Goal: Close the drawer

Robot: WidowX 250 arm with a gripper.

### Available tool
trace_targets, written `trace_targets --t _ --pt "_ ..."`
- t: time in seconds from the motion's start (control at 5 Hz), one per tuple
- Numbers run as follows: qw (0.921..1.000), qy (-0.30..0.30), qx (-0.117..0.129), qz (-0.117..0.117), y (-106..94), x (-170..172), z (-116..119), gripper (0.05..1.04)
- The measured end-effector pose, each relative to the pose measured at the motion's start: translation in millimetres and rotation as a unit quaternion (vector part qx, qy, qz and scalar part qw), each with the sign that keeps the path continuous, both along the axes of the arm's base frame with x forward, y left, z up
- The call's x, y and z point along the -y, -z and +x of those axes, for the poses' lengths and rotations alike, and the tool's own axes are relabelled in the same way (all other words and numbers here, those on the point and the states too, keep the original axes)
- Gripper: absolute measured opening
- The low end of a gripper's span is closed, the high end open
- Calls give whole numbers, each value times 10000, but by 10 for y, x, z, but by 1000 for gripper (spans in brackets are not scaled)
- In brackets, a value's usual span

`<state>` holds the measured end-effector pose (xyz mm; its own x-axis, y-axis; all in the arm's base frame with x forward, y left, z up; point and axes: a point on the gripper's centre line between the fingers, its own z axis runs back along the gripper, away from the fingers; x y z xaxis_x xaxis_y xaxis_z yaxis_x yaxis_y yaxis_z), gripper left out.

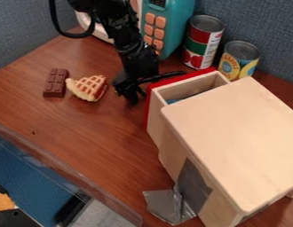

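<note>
**Drawer Ajar, Gripper at Red Front**

The drawer (155, 119) projects partway from the wooden cabinet (232, 137), a blue item (172, 101) inside. The gripper (132, 91) is positioned beside the drawer's red front; jaw state and contact cannot be determined. On the brown tabletop (95, 146): chocolate bar (56, 83), pie slice (88, 88), two cans (202, 42) and a teal toy appliance (172, 20). Blue-grey fabric panels (259, 20) stand behind.

Print on two cans, none legible

The red, green and white label on the taller can (199, 48) carries small, unreadable print. Lettering on the shorter can's yellow-and-blue label (237, 66) is unclear, as are marks on the teal toy's display (158, 3).
</note>
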<state>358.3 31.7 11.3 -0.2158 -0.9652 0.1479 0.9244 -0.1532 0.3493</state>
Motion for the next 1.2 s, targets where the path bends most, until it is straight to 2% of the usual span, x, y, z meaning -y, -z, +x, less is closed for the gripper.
trace_targets --t 0.2,0.4,0.6,0.8,1.0,1.2 --pt "10000 75 42 -7 -2 88 -17 999" --pt "9997 126 9 -199 -20 193 -112 999" --pt "9979 483 -167 -404 -39 486 -289 999" --pt "9971 505 -221 -526 -52 563 -398 999" --pt "9971 482 -122 -571 -106 580 -461 1000" --pt "9986 49 128 -507 -148 381 -424 999"
